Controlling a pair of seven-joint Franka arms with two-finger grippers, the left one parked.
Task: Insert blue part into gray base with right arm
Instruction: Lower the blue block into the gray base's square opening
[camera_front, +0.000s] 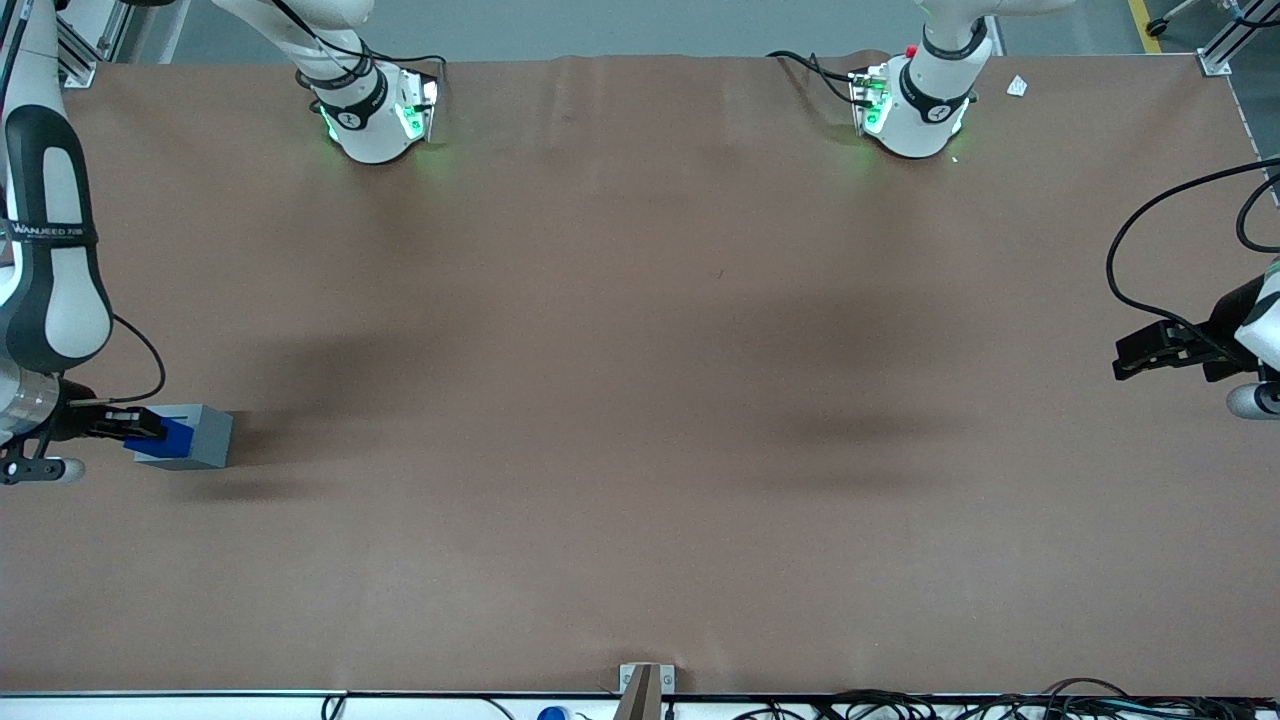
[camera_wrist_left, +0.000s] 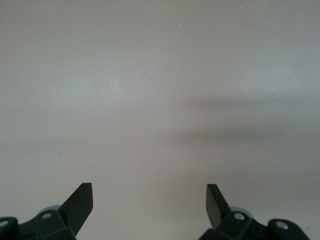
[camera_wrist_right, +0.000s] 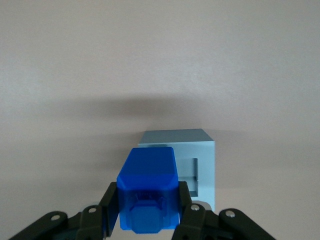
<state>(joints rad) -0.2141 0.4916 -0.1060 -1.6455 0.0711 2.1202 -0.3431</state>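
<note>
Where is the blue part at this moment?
The blue part is held between the fingers of the right arm's gripper, just above the gray base, at the working arm's end of the table; the socket is partly uncovered in the right wrist view.

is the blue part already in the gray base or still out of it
Still out. The gripper is shut on the blue part, held above the gray base, whose square socket shows partly uncovered beside it.

white right arm (camera_front: 45, 300), black lettered link, black gripper (camera_front: 135, 425)
</note>
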